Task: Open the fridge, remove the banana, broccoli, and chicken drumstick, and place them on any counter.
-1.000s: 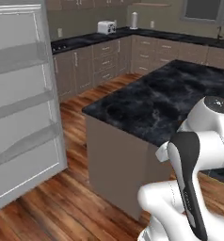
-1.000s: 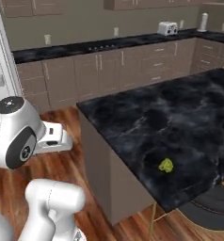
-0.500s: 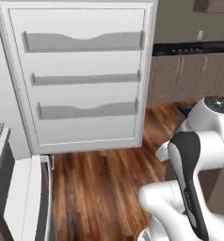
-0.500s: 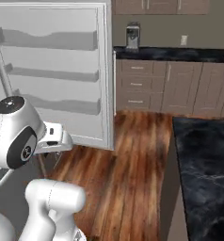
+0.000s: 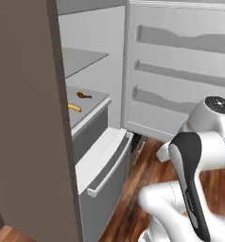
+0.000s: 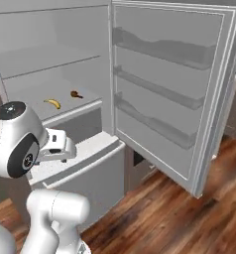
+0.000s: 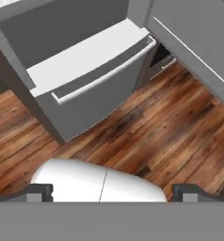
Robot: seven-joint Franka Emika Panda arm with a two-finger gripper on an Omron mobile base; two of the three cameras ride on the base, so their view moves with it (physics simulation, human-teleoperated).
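Base swings from the island desk to face the open fridge

Views have turned completely within a second: a second ago both base cameras looked over the black marble desk, where a small green piece, most likely the broccoli, already lay; half a second ago they were sweeping past the fridge door; now they rest on the fridge (image 6: 55, 64) interior. That is the camera riding with the base, not the kitchen shifting.

The door (image 6: 169, 89) stands wide open, its three empty door racks facing the room. On the lower grey shelf (image 6: 26, 94) lie the banana (image 6: 52, 103) and, just beside it toward the door side, the chicken drumstick (image 6: 76, 94), near each other but apart. The left base view shows the same pair, banana (image 5: 74, 107) in front of the drumstick (image 5: 83, 96). The bottom drawer (image 7: 92, 75) with its horizontal handle sits below them, closed as far as I can tell.

The claw (image 7: 111, 193) is spread wide and carries nothing; it points down at the wooden floor (image 7: 170, 122) in front of the drawer, well apart from the shelf.

My reading: the fridge is opened, one item seems delivered, and the robot is back for the second. Two pieces remain inside. Next the arm has to lift and reach in over the drawer front to the shelf; the banana, lying nearer the front edge, looks the easier pick
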